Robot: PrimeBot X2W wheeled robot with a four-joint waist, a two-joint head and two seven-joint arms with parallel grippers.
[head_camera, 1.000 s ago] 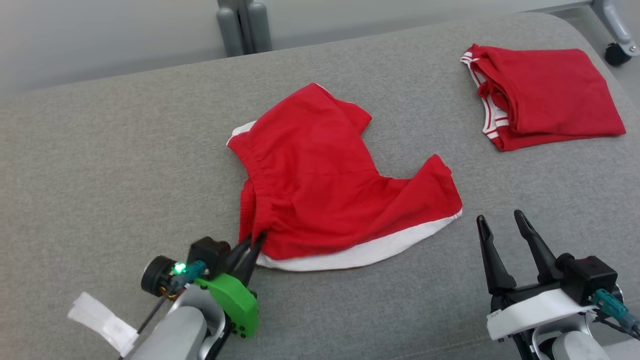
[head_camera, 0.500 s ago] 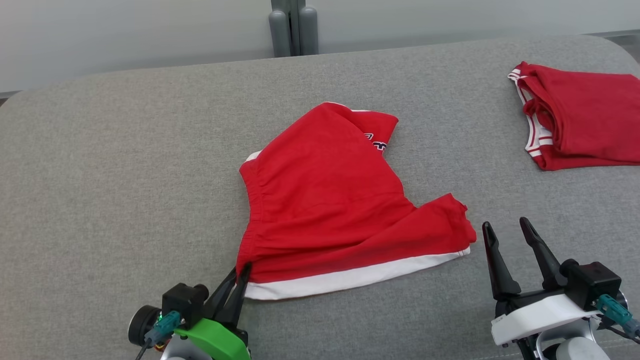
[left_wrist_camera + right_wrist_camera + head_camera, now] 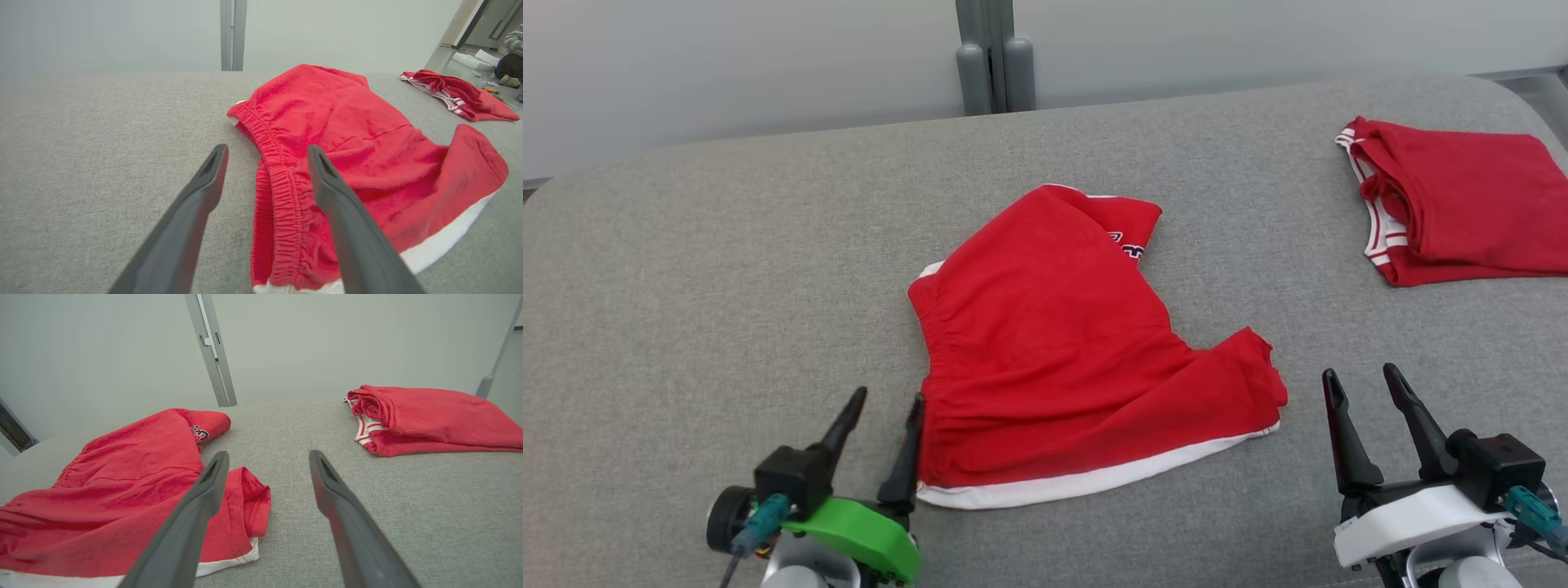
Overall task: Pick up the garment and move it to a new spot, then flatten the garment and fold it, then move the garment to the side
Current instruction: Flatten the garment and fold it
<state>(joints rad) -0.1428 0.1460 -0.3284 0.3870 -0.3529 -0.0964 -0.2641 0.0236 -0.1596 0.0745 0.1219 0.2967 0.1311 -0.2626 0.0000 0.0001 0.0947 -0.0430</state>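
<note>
Fingers (image 3: 905, 457) spread wide and empty on the left gripper (image 3: 889, 398) at the waistband corner of the red garment (image 3: 1054, 343), rumpled mid-way across the grey table (image 3: 686, 286), presumably awaiting flattening, right gripper (image 3: 1360, 372) likewise gaping near its leg hem.

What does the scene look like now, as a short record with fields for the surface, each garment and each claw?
surface: grey fabric-covered top
shorts: red with white hem, rumpled, lying mid-surface, not yet flat
second garment: red, folded, far right
left claw: open, at the shorts' waistband corner, gripping nothing
right claw: open, right of the shorts, apart from them
</note>
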